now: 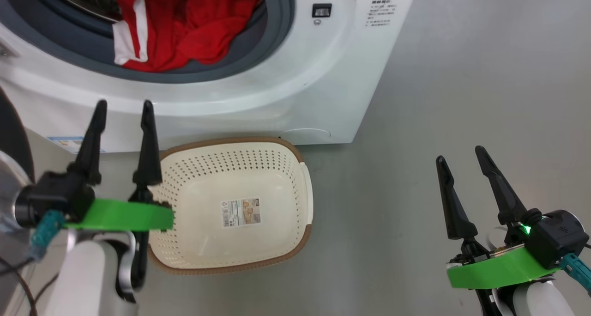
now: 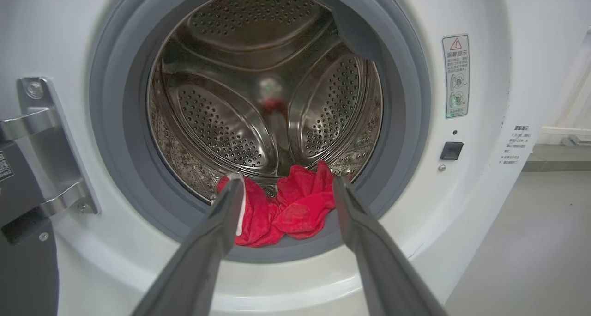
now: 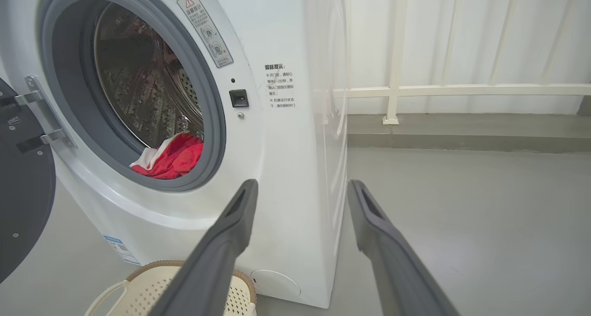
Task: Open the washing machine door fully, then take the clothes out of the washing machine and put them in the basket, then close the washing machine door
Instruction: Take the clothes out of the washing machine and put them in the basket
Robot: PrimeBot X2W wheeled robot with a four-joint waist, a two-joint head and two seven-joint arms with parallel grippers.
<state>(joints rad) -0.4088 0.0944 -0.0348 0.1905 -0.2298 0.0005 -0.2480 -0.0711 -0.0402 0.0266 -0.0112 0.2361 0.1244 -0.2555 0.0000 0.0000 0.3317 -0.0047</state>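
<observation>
Advance the left gripper, fingers spread, over the gasket; straddle the clothes deeply before closing; the right gripper, also spread, hangs clear of the basket

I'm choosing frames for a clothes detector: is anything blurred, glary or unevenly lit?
Head view: soft, even light; the clothes and the basket are sharp. Left wrist view: the left gripper looks soft close to the lens, and the drum throws smeared reflections. Right wrist view: the washing machine faintly mirrors the railing on its side; the right gripper is soft.
</observation>
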